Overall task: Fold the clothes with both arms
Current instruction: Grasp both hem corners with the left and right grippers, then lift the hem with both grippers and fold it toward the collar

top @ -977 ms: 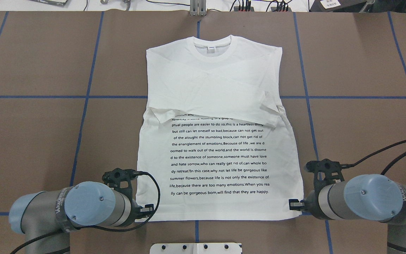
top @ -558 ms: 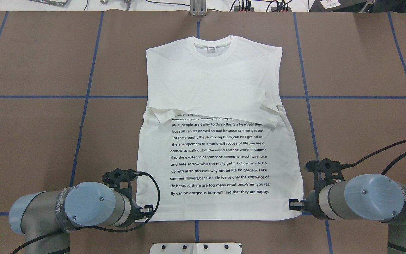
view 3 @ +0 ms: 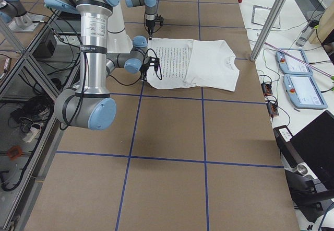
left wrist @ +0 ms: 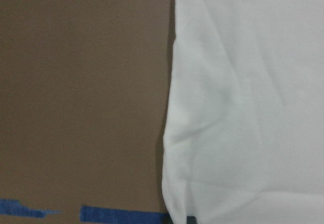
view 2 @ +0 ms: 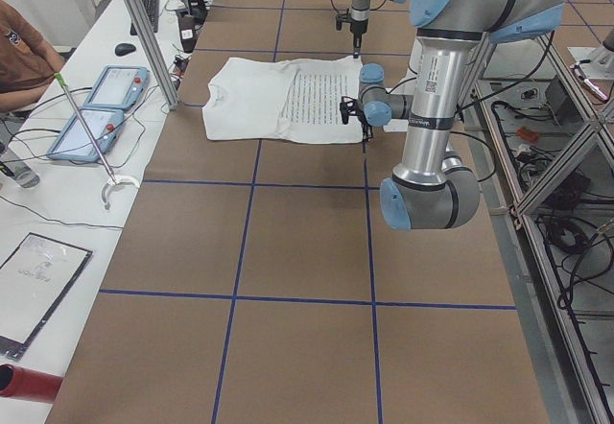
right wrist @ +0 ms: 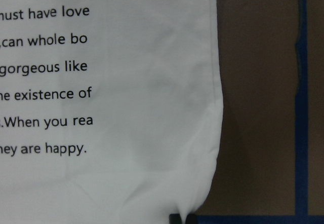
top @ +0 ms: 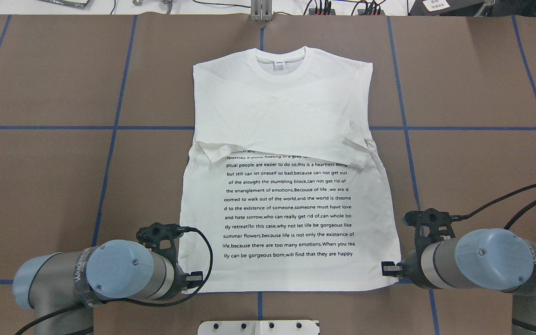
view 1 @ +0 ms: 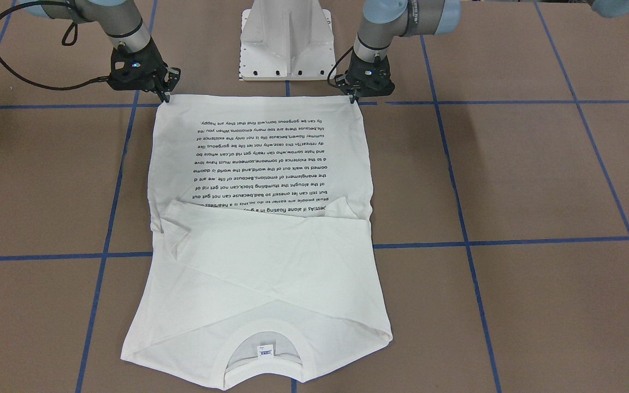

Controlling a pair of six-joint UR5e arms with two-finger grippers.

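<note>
Moved since a second ago: the left hem corner of the T-shirt [top: 286, 139] sits a trace further toward 7 o'clock in the overhead view, and the lower printed lines have gone with it. The right corner shows no clear change.

1. T-shirt, white, long-sleeved. Lies flat at the centre of the worktop [top: 40, 186], print side up. The ribbed collar [top: 284, 63] is at 12 o'clock and the hem at 6 o'clock, toward the robot. Both sleeves [top: 296, 139] are folded across the chest and overlap each other, covering the top lines of the black text block [top: 289, 216]. Neck label [top: 279, 62] lies inside the collar.
2. Left tool [view 1: 354, 99]. At the 7 o'clock hem corner, fingers closed on the cloth, which puckers toward them in the wrist view.
3. Right tool [view 1: 165, 98]. At the 5 o'clock hem corner, likewise pinched shut on the hem, with folds gathering at its tips.
4. Worktop, brown, with a grid of blue tape lines [top: 114, 128].
5. Pedestal base [view 1: 287, 38], white, at 6 o'clock just beyond the hem.
</note>
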